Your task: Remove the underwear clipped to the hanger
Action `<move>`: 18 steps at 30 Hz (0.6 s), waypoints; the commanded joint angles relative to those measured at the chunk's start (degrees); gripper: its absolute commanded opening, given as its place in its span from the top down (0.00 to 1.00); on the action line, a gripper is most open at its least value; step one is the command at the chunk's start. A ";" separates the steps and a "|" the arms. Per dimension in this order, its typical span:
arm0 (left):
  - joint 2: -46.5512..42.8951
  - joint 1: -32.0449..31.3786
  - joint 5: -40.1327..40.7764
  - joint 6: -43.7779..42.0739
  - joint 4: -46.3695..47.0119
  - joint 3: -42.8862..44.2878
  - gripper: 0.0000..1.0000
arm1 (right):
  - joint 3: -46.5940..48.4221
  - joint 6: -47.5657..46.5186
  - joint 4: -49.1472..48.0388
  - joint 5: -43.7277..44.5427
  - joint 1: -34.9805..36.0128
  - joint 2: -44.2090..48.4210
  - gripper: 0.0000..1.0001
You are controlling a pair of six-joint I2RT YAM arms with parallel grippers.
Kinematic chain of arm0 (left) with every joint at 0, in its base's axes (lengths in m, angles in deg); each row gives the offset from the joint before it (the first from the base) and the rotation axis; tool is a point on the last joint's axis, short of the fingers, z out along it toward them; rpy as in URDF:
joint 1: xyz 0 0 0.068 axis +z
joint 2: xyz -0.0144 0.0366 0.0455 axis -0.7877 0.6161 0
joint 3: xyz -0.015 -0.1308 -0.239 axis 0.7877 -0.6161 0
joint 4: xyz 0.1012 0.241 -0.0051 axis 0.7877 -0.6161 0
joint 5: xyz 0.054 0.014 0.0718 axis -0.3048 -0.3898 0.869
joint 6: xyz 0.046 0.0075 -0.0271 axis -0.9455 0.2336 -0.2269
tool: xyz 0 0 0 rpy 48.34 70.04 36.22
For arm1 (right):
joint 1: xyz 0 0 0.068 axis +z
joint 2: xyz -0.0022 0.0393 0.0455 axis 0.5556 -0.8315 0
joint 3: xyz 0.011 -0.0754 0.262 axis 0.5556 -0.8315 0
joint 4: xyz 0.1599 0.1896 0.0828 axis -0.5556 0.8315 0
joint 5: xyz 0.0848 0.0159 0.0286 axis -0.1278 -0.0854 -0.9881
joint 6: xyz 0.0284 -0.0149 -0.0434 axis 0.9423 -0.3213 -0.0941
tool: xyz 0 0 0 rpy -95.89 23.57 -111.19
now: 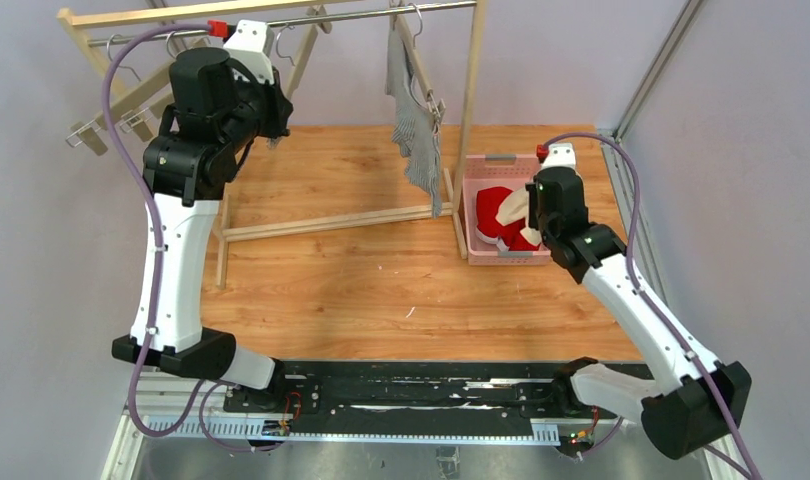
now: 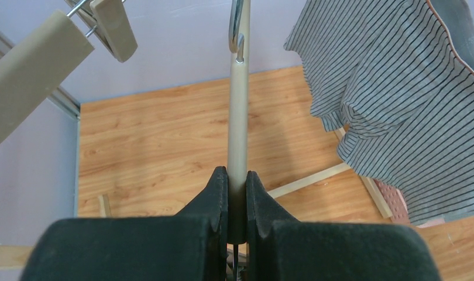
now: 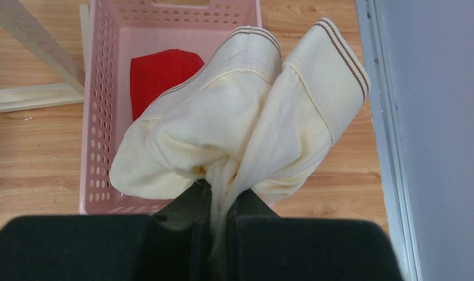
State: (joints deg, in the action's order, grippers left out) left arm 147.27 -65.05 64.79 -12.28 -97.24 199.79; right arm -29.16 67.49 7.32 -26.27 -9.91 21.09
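Starting wide, you had the wooden table (image 1: 381,290) under everything, and the wooden rack (image 1: 471,100) stood across its far half, rail up top and feet on the boards. Your left arm (image 1: 176,260) reached high to the rail's left stretch. Your right arm (image 1: 631,300) stretched out to the far right.

Down there sat the pink basket (image 1: 501,160), on the table just beside the rack's right post. The pinstriped boxers (image 1: 413,130) were up on the rack, drooping from a hanger near the rail's right end, well apart from both grippers. In the left wrist view they filled the upper right corner.

Now the cream boxers (image 3: 240,123): you had them bunched and dangling over the basket's right side, brown-striped waistband flared away from the camera. The right gripper (image 3: 220,205) was pinching them, fingers pressed tight on a gathered fold of the fabric. Beneath, the red boxers (image 3: 155,73) lay inside the basket, and the top view showed white on them too.

Over on the left, your left gripper (image 2: 237,193) was clamped on the beige hanger (image 2: 238,117), its slim bar running straight up out of the fingers to a metal hook (image 2: 237,29). A second hanger (image 2: 35,70) hung at the upper left, its clip (image 2: 114,29) holding nothing.
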 commanded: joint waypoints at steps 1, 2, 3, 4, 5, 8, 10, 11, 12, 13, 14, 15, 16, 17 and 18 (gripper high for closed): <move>-0.60 0.97 -0.85 0.37 4.41 2.87 1.00 | 0.74 0.34 -5.76 -6.30 -4.47 -3.74 0.99; -0.74 1.10 -0.78 0.36 4.32 2.85 1.00 | 0.76 0.67 -6.35 -7.69 -5.46 -4.89 0.99; -0.84 1.20 -0.85 0.36 4.18 2.72 1.00 | 0.82 0.95 -6.78 -9.20 -6.27 -5.87 0.99; -1.15 1.28 -1.09 0.36 4.01 2.40 1.00 | 0.93 1.36 -7.07 -10.67 -6.87 -7.07 0.99; -1.51 1.30 -1.18 0.32 4.15 1.76 1.00 | 0.95 1.59 -7.37 -11.95 -7.08 -8.21 0.99; -3.84 1.35 -0.56 0.36 5.89 -1.88 1.00 | 0.17 1.80 -9.10 -14.76 -7.09 -10.80 0.99; -5.27 1.47 0.22 0.59 6.90 -3.99 1.00 | -0.84 1.56 -10.60 -15.60 -7.13 -12.30 1.00; -5.96 1.62 0.35 0.85 7.24 -4.66 1.00 | -1.05 1.26 -11.07 -15.75 -7.14 -13.22 0.99; -6.56 1.74 0.31 1.28 7.67 -5.30 1.00 | -1.10 0.89 -11.38 -15.71 -7.14 -14.31 0.99; -7.19 1.74 0.04 1.73 8.19 -6.17 1.00 | -0.98 0.61 -11.51 -15.47 -7.14 -15.44 0.99; -7.98 1.74 -0.37 2.17 8.78 -7.14 1.00 | -0.88 0.34 -11.54 -15.26 -7.14 -16.68 0.99; -8.64 1.74 -0.75 2.54 9.44 -8.18 1.00 | -0.79 0.22 -11.54 -15.04 -7.14 -17.85 0.99; -9.22 1.79 -1.03 2.90 10.11 -9.13 1.00 | -0.64 0.18 -11.54 -15.04 -7.14 -18.79 0.99; -9.73 1.83 -1.23 3.13 10.57 -9.75 1.00 | -0.54 0.09 -11.56 -15.34 -7.14 -19.80 0.99; -10.02 1.92 -1.55 3.42 10.71 -9.98 1.00 | -0.45 0.08 -11.63 -15.64 -7.08 -21.00 0.99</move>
State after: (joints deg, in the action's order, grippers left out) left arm 139.95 -63.68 64.18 -10.73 -93.13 190.96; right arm -29.62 68.28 -2.48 -40.72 -16.38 3.28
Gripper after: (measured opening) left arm 0.071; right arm 0.068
